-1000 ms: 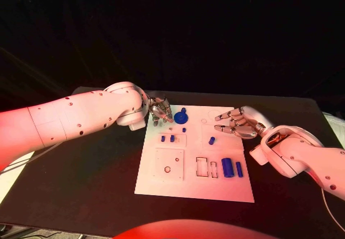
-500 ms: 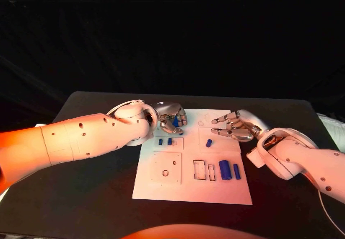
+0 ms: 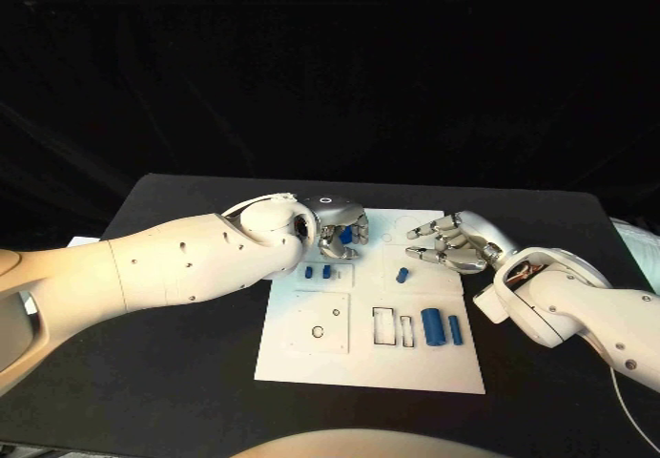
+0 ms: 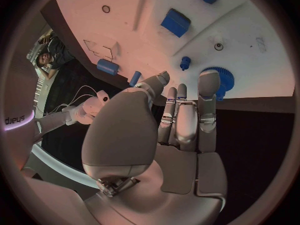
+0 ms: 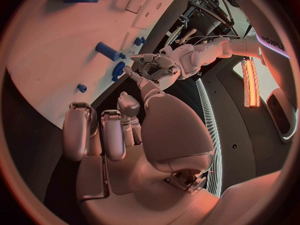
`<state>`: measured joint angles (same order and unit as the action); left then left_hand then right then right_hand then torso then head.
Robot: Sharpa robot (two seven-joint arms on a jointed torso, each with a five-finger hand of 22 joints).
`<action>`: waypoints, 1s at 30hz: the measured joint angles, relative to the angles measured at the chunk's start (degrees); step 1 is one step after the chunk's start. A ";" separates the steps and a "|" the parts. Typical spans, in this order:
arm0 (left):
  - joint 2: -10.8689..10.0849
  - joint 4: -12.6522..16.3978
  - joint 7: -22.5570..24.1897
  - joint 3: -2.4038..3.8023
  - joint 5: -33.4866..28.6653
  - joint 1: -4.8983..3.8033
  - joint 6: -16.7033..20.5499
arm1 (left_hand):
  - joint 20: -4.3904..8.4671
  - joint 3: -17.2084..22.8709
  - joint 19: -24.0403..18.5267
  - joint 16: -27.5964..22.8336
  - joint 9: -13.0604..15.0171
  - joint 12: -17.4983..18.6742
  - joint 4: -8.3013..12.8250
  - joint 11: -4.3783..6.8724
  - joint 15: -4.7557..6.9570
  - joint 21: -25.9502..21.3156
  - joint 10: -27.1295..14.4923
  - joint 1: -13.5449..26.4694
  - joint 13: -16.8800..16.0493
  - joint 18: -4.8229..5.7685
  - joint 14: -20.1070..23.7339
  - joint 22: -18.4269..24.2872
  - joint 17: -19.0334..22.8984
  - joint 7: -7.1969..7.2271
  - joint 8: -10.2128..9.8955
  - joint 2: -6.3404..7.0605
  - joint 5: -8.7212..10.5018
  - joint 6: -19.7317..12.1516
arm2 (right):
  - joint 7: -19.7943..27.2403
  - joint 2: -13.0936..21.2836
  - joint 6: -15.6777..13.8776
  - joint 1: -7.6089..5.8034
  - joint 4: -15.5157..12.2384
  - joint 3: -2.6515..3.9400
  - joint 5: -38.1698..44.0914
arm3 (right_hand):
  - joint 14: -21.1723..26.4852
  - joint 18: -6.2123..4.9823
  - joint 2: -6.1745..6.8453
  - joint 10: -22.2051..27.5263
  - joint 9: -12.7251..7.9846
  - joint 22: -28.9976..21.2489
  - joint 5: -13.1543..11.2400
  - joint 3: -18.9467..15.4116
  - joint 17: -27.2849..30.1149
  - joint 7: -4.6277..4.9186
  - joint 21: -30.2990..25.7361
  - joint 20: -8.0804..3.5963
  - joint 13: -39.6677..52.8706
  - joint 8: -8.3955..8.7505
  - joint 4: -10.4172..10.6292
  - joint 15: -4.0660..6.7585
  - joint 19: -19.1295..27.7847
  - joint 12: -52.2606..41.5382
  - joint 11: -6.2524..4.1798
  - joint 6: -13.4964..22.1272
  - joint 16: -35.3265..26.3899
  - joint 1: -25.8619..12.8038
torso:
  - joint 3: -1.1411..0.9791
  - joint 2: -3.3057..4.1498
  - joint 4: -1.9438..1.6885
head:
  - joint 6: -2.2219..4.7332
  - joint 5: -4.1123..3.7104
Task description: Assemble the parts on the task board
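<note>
**Blue gear under the left hand at the board's far edge**

Blue parts lie scattered on the white task board (image 3: 371, 315). The left hand (image 3: 339, 229) curls its fingers (image 4: 207, 97) over the blue gear (image 4: 220, 80), probably to seat it; whether it grips is unclear. The right hand (image 3: 454, 243) hovers nearby, fingers loosely bent, holding nothing.

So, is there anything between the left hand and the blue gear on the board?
Nothing visible. The left hand hangs over the board's far edge, its fingertips right by the blue gear, with no other part between them.
</note>
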<state>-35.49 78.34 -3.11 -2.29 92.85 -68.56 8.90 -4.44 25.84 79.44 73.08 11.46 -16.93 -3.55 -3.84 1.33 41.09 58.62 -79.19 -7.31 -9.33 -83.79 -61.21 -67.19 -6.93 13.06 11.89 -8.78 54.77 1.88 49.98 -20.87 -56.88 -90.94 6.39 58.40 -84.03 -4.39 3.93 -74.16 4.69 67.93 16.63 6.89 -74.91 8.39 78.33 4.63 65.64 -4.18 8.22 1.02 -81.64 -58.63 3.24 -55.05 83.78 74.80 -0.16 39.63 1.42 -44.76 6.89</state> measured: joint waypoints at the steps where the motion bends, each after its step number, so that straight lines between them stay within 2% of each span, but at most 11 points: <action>1: 0.15 -0.27 -0.11 0.00 0.27 0.03 -0.16 | 0.02 0.00 0.31 0.40 -0.14 0.00 0.00 -0.15 0.00 0.67 0.15 -0.12 0.16 0.56 0.00 -0.46 -0.36 -0.02 0.00 -0.12 0.00 0.02 | 0.01 0.00 0.00 0.00 0.00 0.00 0.00 | 0.00 0.00 0.00 0.00 0.00 0.00 0.00 0.00 0.00 0.00 0.00 0.00 0.00 0.00 0.00 0.00 0.00 0.00 0.00 0.00 0.00 0.00 | 0.00 0.01 0.00 | -0.01 0.00; 11: 1.00 -1.97 -1.14 0.09 1.70 0.32 -1.95 | -0.18 0.17 1.15 1.99 -0.84 0.33 0.17 -0.14 -0.13 4.49 0.57 -0.12 1.04 0.65 -0.13 -3.03 -1.84 -0.20 -0.53 -0.11 0.00 1.01 | 0.08 -0.09 -0.01 0.00 0.00 0.00 0.00 | 0.00 0.00 0.00 0.00 0.00 0.00 0.00 0.00 0.00 0.00 0.00 0.00 0.00 0.00 0.00 0.00 0.00 0.00 0.00 0.00 0.00 0.00 | 0.02 -0.03 -0.05 | -0.15 -0.11; 13: 1.08 -2.17 -1.36 0.11 1.83 0.33 -2.37 | -0.28 0.17 1.44 2.28 -0.98 0.54 0.17 -0.30 -0.21 5.49 1.03 -0.12 1.20 1.35 -0.21 -3.67 -2.15 -0.06 -0.81 -0.11 0.00 1.16 | 0.10 -0.11 -0.01 0.00 0.02 0.00 0.00 | 0.00 0.00 0.00 0.00 0.00 0.00 0.00 0.00 0.00 0.00 0.00 0.00 0.01 0.00 0.00 0.00 0.00 -0.01 0.00 0.00 0.00 0.00 | 0.02 -0.05 -0.06 | -0.26 -0.14; 23: 1.20 -2.69 -2.60 0.16 2.07 0.35 -4.34 | -0.48 0.34 2.26 3.65 -1.36 0.55 0.33 -0.33 -0.21 8.89 2.00 -0.12 1.67 1.34 -0.20 -5.93 -3.37 -0.32 -1.13 -0.11 0.00 2.17 | 0.18 -0.22 0.00 0.00 0.10 0.00 0.00 | 0.00 0.00 -0.30 0.00 0.01 0.00 0.00 0.00 0.01 0.00 0.00 0.00 0.01 0.00 0.00 0.00 0.00 -0.01 0.00 0.00 0.00 0.30 | 0.02 -0.10 -0.10 | -0.20 -0.23; 30: 1.59 -2.99 -2.99 0.18 1.87 0.36 -5.33 | -0.47 0.84 2.27 3.65 -1.66 0.55 0.83 -0.19 -0.21 9.54 2.56 -0.72 1.99 1.34 -0.20 -6.56 -3.24 -0.31 -1.13 -0.72 0.00 2.76 | 0.24 -0.27 0.00 0.01 0.14 0.00 0.00 | 0.00 0.00 -0.30 0.00 0.01 0.01 0.02 0.00 -0.04 0.00 0.00 0.00 0.01 0.00 0.00 0.00 0.00 -0.01 0.00 0.00 0.00 0.31 | 0.03 -0.10 -0.10 | -0.20 -0.25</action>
<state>-33.90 75.36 -6.10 -2.11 94.72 -68.21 3.57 -4.91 26.68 81.71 76.74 9.80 -16.39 -2.72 -4.04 1.12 50.63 61.17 -79.91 -5.31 -8.00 -83.99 -67.77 -70.43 -7.24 11.93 11.17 -8.78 57.53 2.12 49.71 -20.87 -56.87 -90.81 6.40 58.40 -84.03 -4.39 3.63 -74.16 4.70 67.94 16.65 6.89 -74.95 8.39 78.33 4.63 65.65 -4.18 8.22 1.02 -81.64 -58.65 3.24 -55.05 83.78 75.11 -0.13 39.52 1.32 -44.97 6.64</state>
